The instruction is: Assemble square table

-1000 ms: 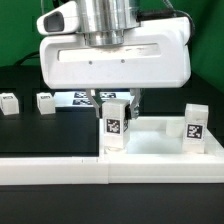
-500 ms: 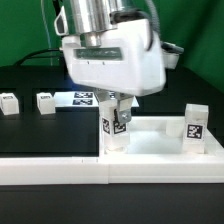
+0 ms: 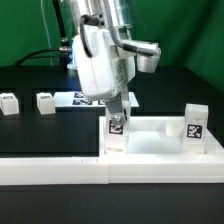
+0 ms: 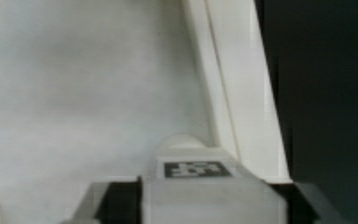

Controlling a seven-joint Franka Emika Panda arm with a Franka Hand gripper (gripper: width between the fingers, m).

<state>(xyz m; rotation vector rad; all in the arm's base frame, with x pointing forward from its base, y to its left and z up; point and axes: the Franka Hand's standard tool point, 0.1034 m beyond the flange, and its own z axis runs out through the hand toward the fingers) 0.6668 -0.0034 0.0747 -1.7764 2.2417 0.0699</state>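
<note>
the two-finger gripper (image 3: 117, 106) has its jaws clamped narrowly on a short white tagged block leg (image 3: 116, 131), upright in the white plastic square tray-like top (image 3: 155, 142) at its corner on the exterior view's left; a second white leg (image 3: 193, 124) stands at the corner on that view's right

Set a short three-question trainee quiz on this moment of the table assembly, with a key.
1. True or false: two loose legs lie off the top.
2. How many legs stand upright on the top? A one, B two, C four.
3. Fill in: the gripper is shut on a ____.
Key: 1 true. 2 B: the held leg and the other leg, on the exterior view's right. 3 leg.
</note>
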